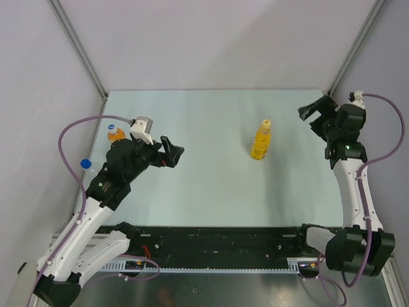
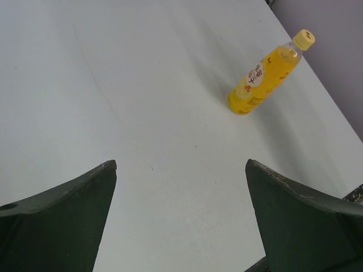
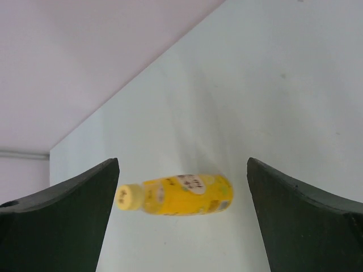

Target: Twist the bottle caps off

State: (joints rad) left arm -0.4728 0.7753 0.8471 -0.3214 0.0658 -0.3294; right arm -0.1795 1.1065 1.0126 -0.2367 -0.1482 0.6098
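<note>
Top camera: high behind the arms (image 1: 86, 214), looking down on the pale tabletop (image 1: 211, 128).
Wrist cameras: close behind the dark left claw (image 2: 180, 164) and dark right claw (image 3: 182, 161), looking out.
Shared: the tall yellow plastic bottle (image 1: 261, 142).

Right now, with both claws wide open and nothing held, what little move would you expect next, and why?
Probably the right gripper should ease toward the tall yellow bottle to clasp its body. The bottle stands upright, alone mid-table, with its yellow cap still on. Both arms point at it. The left gripper is open too but looks farther off.
</note>
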